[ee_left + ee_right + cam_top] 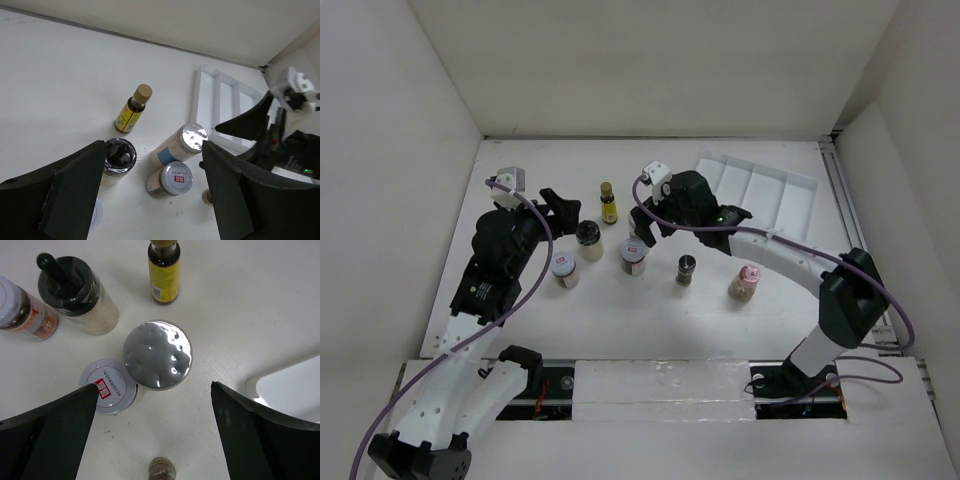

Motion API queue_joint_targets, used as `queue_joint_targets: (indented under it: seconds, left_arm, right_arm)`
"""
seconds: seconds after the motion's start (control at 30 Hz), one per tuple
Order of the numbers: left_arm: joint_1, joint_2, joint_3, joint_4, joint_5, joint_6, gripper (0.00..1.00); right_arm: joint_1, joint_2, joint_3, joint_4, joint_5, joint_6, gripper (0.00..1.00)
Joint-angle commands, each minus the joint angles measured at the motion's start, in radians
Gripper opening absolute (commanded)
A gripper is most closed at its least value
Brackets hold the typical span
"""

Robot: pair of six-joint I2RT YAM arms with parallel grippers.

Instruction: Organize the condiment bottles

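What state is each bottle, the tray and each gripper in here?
Yellow bottle: upright, capped.
Black-lid jar: upright, closed.
Grey-lid jar: upright, closed.
Centre white-lid jar: upright, closed.
Left white-lid jar: upright, closed.
Shaker: upright.
Pink-cap bottle: upright, capped.
Tray: no bottles seen inside.
Left gripper: open, empty.
Right gripper: open, above grey-lid jar.

In the right wrist view, the yellow bottle (164, 272) beyond the jaws is cut off at its cap by the top edge. The red-labelled jar (22, 310) outside the jaws is clipped by a side edge. Between the jaws, the red-marked white lid (104, 387) is partly covered by the grey-lidded jar (157, 354). In the left wrist view, a pale round shape (96, 216) is largely hidden behind one finger (65, 195).
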Motion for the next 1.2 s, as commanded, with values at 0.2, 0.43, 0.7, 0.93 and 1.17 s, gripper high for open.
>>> queue_joint_targets:
  seconds: [0.2, 0.43, 0.7, 0.93, 1.17]
  left_arm:
    - [0.006, -0.017, -0.003, 0.048, 0.036, 0.012, 0.73]
    - [0.006, -0.017, -0.003, 0.057, 0.045, 0.012, 0.73]
    - [0.006, -0.017, -0.003, 0.057, 0.048, 0.012, 0.73]
    - [0.006, -0.026, -0.003, 0.057, 0.045, 0.012, 0.73]
    - [0.006, -0.026, -0.003, 0.048, 0.054, 0.012, 0.73]
  right_arm:
    - [0.005, 0.169, 0.148, 0.078, 0.015, 0.011, 1.00]
    - [0.005, 0.237, 0.180, 0.118, 0.074, 0.011, 0.60]
    - [-0.110, 0.042, 0.190, 0.227, 0.114, 0.011, 0.44]
    - [-0.334, 0.129, 0.302, 0.258, 0.032, 0.030, 0.44]
    - [-0.462, 0.289, 0.455, 0.232, -0.013, 0.030, 0.44]
